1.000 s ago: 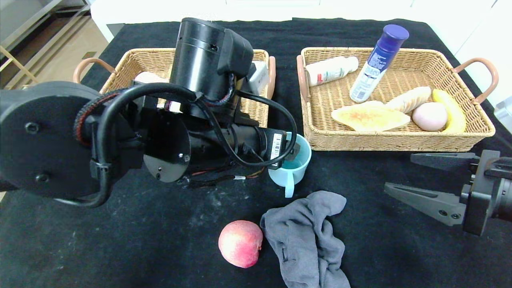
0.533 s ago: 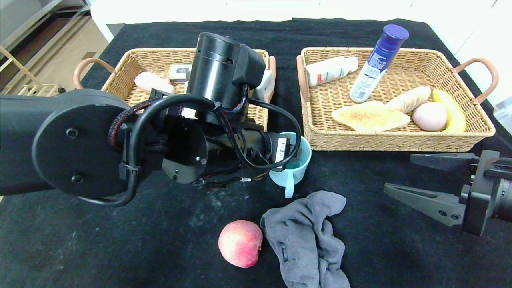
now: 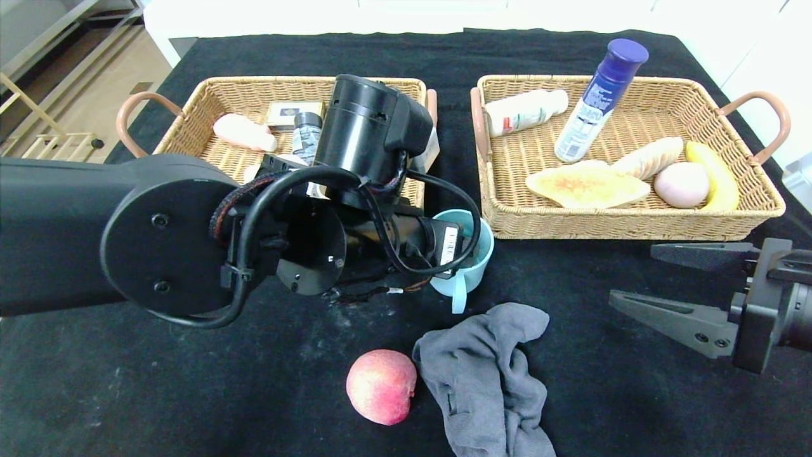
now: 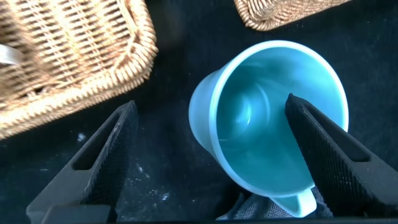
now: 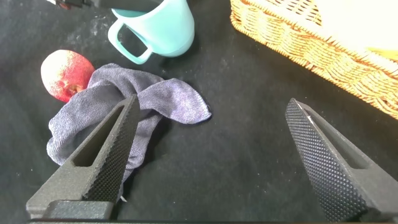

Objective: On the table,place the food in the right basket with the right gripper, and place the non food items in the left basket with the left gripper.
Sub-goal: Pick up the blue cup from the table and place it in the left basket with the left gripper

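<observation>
I see a table draped in matte black cloth with faint whitish specks. At its far side sit two shallow rectangular tan wicker trays with brownish-pink loop handles. The left basket holds a pale oblong item, a small box and a dark-capped bottle. The right basket holds a golden-brown striped croissant, a flat toasted bread slice, a pale pink ball, a yellow banana and two bottles.

My left arm's bulky black body reaches across the middle and hides part of the left basket. Its left gripper hovers over a smooth light-blue plastic mug standing between the baskets, fingers spread wide, one finger outside the mug's wall, the other over its rim.

The fuzzy red-pink peach lies on the near cloth, touching a crumpled grey cloth. My right gripper waits near the right edge, its pointed textured fingers spread apart and empty, well away from the peach.
</observation>
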Available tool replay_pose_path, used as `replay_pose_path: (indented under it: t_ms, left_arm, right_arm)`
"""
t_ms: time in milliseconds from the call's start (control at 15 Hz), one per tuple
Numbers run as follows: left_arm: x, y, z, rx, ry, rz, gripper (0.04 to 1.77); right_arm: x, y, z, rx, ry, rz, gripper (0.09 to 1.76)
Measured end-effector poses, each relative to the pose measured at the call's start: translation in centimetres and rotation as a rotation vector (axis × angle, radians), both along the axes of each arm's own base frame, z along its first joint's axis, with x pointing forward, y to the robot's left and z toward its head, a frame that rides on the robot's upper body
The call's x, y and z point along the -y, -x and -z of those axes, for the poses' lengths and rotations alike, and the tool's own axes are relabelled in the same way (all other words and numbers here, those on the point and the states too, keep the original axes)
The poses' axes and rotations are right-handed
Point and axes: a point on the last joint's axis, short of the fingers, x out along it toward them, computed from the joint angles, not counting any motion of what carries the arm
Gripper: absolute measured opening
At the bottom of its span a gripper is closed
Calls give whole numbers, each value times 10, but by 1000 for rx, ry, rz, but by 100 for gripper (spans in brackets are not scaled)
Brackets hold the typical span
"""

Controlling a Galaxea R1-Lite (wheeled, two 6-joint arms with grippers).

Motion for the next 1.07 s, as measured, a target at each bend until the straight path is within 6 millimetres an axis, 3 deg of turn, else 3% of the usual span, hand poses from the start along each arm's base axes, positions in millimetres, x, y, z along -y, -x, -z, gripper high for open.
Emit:
replay_pose_path:
  t_ms: [267, 467, 733, 800, 1067]
  left_arm:
    - [2, -2, 3, -6, -1, -2, 171]
    - [2, -2, 4, -13, -4, 4, 118]
    - [3, -3, 6, -19, -8, 8, 73]
    - [3, -3, 6, -21, -10, 9, 21]
    - [3, -2, 9, -28, -18, 10, 20]
  right_arm:
    - [0, 0, 0, 0, 0, 0, 171]
    - [0, 0, 0, 0, 0, 0, 171]
    - [0, 0, 0, -2, 1, 1, 171]
    - [0, 0, 1, -2, 1, 0, 171]
    - [0, 0, 1, -3, 1, -1, 171]
